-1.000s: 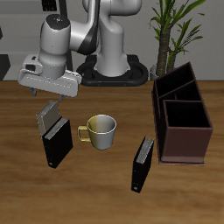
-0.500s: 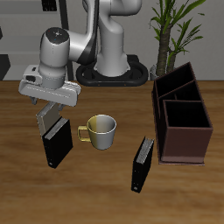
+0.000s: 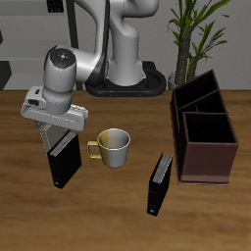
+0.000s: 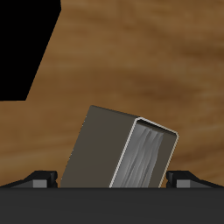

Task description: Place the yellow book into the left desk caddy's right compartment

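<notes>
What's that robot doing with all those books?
The robot's hand has come down over the small grey book with pale grey edges, with a finger on each side. It hasn't lifted it yet. A black book lies right beside it. The dark brown box with compartments waits across the table, past the yellow mug.

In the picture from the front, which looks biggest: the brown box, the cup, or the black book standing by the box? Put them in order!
1. The left desk caddy looks biggest.
2. The black book beside it comes next, though it stands nearer the camera.
3. The mug looks smallest, but only slightly.
</notes>
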Controlling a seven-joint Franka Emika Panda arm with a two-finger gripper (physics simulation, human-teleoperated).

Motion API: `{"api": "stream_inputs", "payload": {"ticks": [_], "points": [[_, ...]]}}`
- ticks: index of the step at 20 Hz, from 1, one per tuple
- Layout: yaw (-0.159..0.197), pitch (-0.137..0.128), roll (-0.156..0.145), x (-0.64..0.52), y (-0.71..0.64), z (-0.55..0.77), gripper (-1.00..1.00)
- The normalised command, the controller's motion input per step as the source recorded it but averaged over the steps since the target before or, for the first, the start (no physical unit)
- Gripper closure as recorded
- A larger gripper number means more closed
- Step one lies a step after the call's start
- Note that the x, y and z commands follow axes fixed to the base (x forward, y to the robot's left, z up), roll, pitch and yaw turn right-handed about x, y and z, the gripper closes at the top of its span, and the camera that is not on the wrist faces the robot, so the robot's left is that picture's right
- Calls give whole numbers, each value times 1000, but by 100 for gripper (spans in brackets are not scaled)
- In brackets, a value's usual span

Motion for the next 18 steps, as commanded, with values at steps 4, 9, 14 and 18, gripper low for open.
{"api": "stream_inputs", "payload": {"ticks": [4,9,14,18], "points": [[-93,-13,-7,78,34,-140,100],[29,-2,6,34,95,87,100],[0,-29,0,-79,122,381,100],[18,10,-15,-139,171,504,100]]}}
